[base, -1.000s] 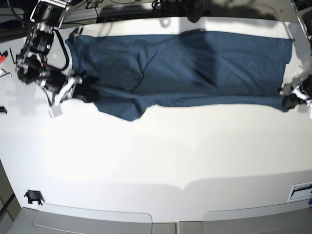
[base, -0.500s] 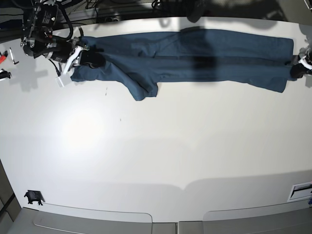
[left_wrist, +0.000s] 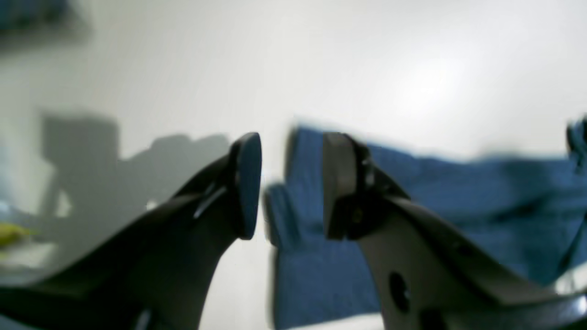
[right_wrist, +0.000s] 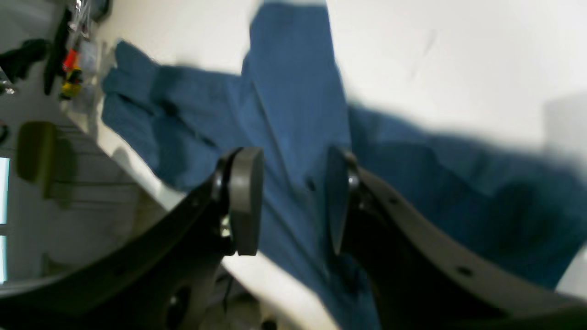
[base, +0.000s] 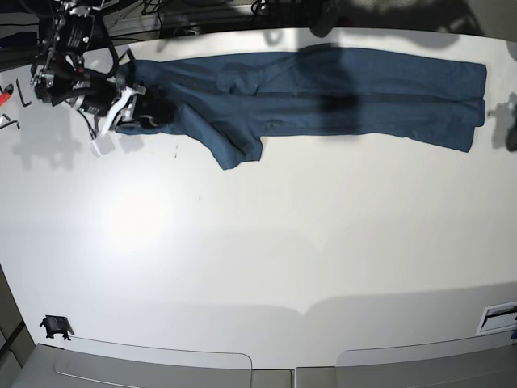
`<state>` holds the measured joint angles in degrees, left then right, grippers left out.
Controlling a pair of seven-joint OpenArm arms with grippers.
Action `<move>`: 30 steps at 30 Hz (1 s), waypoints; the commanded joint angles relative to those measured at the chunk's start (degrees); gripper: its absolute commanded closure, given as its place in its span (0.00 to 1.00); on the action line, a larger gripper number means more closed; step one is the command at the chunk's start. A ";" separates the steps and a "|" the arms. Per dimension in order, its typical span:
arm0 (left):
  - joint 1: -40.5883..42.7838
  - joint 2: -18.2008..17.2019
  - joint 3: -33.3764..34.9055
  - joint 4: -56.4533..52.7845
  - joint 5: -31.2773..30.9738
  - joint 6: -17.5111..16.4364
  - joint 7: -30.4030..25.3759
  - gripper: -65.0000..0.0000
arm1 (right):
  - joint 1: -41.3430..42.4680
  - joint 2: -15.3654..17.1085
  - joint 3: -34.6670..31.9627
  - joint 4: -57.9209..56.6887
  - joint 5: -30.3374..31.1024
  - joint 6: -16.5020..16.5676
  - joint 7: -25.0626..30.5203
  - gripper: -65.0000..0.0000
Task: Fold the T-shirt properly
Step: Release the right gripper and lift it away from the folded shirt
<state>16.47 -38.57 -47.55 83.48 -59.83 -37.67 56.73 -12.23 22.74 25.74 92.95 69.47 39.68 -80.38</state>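
The dark teal-blue T-shirt [base: 323, 89] lies folded into a long narrow band along the far edge of the white table [base: 266, 242]. One corner [base: 238, 149] sticks out toward the front. My right gripper [base: 132, 113] is at the shirt's left end. In the right wrist view it [right_wrist: 293, 201] is open well above the cloth [right_wrist: 293, 91], holding nothing. My left gripper [left_wrist: 286, 183] is open and empty, with the shirt's end [left_wrist: 458, 206] beyond its fingers. In the base view only a dark part of it [base: 510, 125] shows at the right edge, apart from the shirt.
Small tools [base: 8, 93] lie at the table's far left; others show in the right wrist view [right_wrist: 71, 68]. A small black clip [base: 55, 326] sits at the front left. A label [base: 497, 317] is at the front right corner.
Both grippers have let go of the shirt's ends and opened. The left arm has drawn off to the right edge. The right gripper has moved slightly toward the front. The shirt has stayed in place.
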 commanded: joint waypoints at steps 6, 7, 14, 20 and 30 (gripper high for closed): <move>-0.13 -1.51 -11.54 9.42 -1.33 -0.31 -3.26 0.69 | 8.90 -0.13 0.50 2.21 0.85 0.32 3.43 0.66; -0.13 -1.51 -12.57 9.92 -1.33 -0.31 -3.41 0.69 | 10.34 -0.70 0.46 2.19 -1.25 0.32 4.46 0.66; -0.09 -1.46 -13.53 9.81 -1.11 -0.28 -2.54 0.69 | 13.29 -3.06 -5.01 0.61 -18.38 0.32 12.66 0.43; -0.09 -1.44 -13.53 9.81 -1.11 -0.28 -2.51 0.69 | 13.35 -3.08 -15.56 -6.80 -29.81 0.32 25.57 0.39; -0.09 -1.42 -13.53 9.81 -1.11 -0.26 -2.51 0.69 | 15.78 -3.26 -25.46 -15.80 -31.54 -3.54 27.45 0.39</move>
<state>16.51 -38.41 -60.45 92.62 -59.77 -37.76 55.55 2.66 18.87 0.03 76.51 37.39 36.05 -53.43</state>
